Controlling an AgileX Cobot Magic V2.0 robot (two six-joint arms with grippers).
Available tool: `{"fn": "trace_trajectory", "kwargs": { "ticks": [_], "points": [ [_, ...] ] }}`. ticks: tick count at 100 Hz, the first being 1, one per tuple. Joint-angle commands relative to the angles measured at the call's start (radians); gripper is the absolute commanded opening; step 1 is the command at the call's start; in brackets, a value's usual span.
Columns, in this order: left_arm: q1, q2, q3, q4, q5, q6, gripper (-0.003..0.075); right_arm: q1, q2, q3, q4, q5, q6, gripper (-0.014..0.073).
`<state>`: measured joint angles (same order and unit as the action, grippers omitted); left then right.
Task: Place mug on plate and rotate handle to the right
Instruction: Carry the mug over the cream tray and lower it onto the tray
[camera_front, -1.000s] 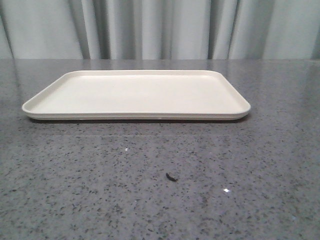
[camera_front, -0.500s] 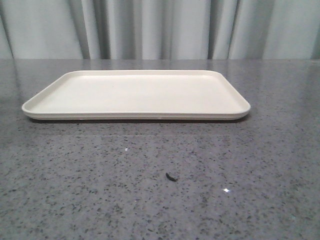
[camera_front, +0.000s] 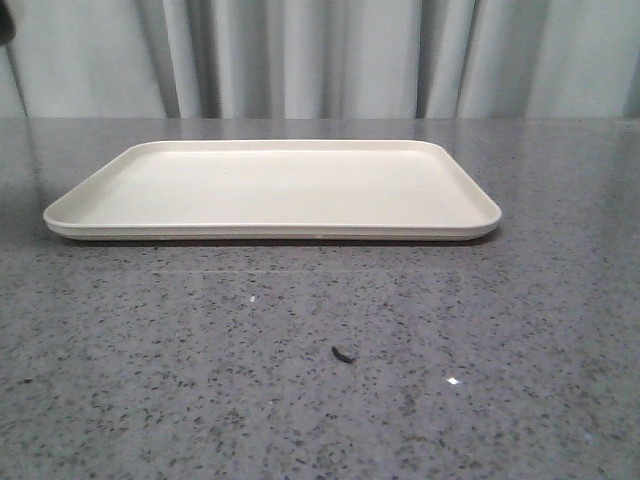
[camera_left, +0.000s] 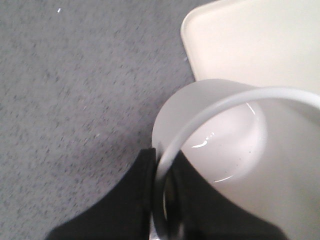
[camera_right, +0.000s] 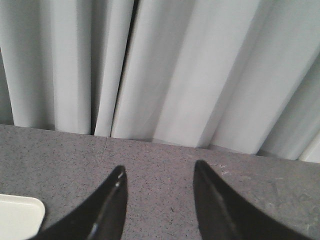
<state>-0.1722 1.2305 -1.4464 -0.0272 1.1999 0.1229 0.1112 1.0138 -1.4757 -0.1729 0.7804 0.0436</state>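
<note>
The white enamel-style cylindrical mug (camera_left: 220, 150) hangs from my left pincer (camera_left: 162, 200), whose black fingers are clenched on its rim, one inside and one outside; I can't see its handle. Just beyond the pincer lies a corner of the large flat cream rectangular plate (camera_left: 240, 40), so I judge the mug is nearing it. What's new: a dark shape has just entered the front view's upper left corner, probably my left arm. My right pincer (camera_right: 157, 200) hangs released above the grey speckled surface (camera_front: 320, 380).
</note>
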Motion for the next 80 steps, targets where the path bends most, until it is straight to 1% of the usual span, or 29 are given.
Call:
{"fn": "trace_trajectory", "kwargs": {
  "ticks": [1, 10, 18, 33, 56, 70, 80],
  "points": [
    [0.001, 0.016, -0.099, -0.114, -0.063, 0.046, -0.0008, 0.001, -0.009, -0.03, -0.023, -0.089, -0.006, 0.0328],
    [-0.001, 0.067, -0.166, -0.205, -0.056, 0.083, -0.0008, 0.001, -0.009, -0.03, -0.023, -0.089, -0.006, 0.0328],
    [-0.02, 0.119, -0.215, -0.244, -0.042, 0.09, -0.0008, 0.001, -0.009, -0.03, -0.023, -0.089, -0.006, 0.0328],
    [-0.108, 0.218, -0.283, -0.246, -0.023, 0.093, -0.0008, 0.001, -0.009, -0.03, -0.023, -0.089, -0.006, 0.0328],
    [-0.248, 0.372, -0.334, -0.246, -0.025, 0.093, -0.0008, 0.001, -0.009, -0.03, -0.023, -0.091, -0.006, 0.0328],
    [-0.303, 0.441, -0.367, -0.246, -0.027, 0.108, -0.0008, 0.001, -0.009, -0.03, -0.024, -0.09, -0.006, 0.0328],
    [-0.317, 0.475, -0.374, -0.244, -0.025, 0.108, -0.0008, 0.001, -0.009, -0.03, -0.024, -0.09, -0.006, 0.0328]
  ]
}}
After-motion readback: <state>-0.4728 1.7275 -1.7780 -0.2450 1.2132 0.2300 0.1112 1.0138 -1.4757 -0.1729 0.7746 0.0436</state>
